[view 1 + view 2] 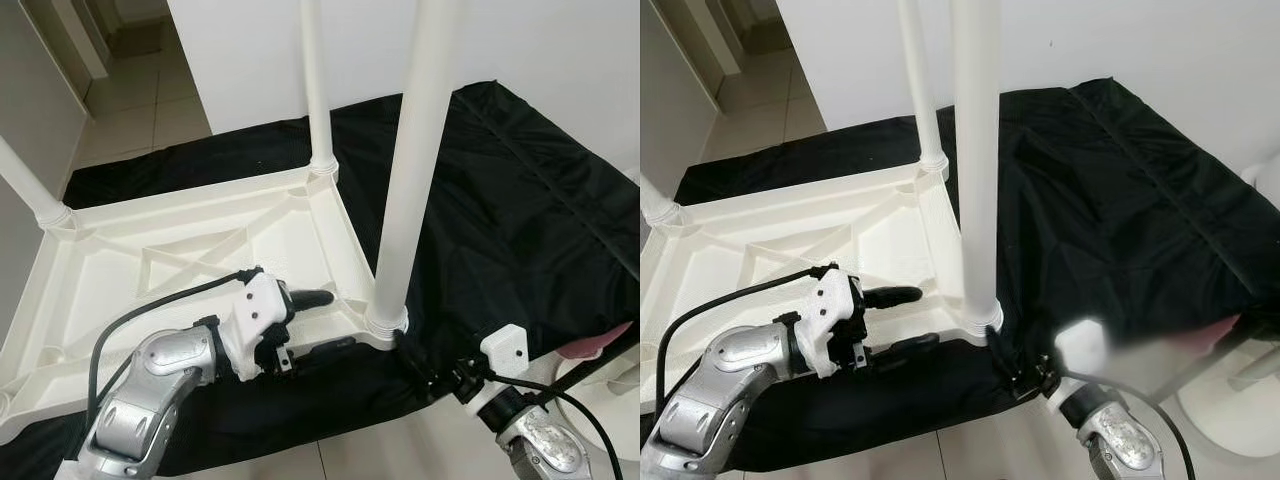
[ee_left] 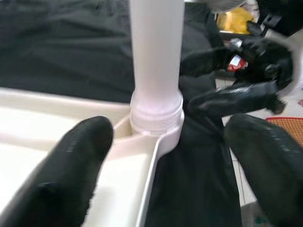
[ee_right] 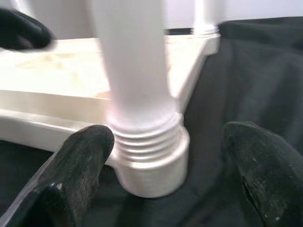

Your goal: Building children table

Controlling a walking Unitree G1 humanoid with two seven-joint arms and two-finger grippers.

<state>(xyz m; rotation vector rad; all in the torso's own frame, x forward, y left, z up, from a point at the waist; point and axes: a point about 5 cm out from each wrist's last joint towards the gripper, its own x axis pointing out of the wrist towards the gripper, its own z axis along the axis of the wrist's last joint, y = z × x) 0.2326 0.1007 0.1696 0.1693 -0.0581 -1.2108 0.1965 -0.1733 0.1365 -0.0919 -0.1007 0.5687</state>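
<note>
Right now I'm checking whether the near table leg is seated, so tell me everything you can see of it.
The near leg is a smooth white tube, plastic by its look, standing upright in the corner socket of the upturned white tabletop on a black cloth. In the right wrist view, screw threads still show above the socket collar. The right gripper brackets its base, jaws open and apart from it; the left gripper is also open close by.

From head height we look forward and down through both eye views on the upturned white tabletop [image 1: 200,250] lying on a black cloth [image 1: 520,220]. Our two wrist cameras sit close in, facing the nearest leg [image 2: 156,56] from opposite sides. All four views share that leg's threaded socket [image 3: 151,151].
</note>
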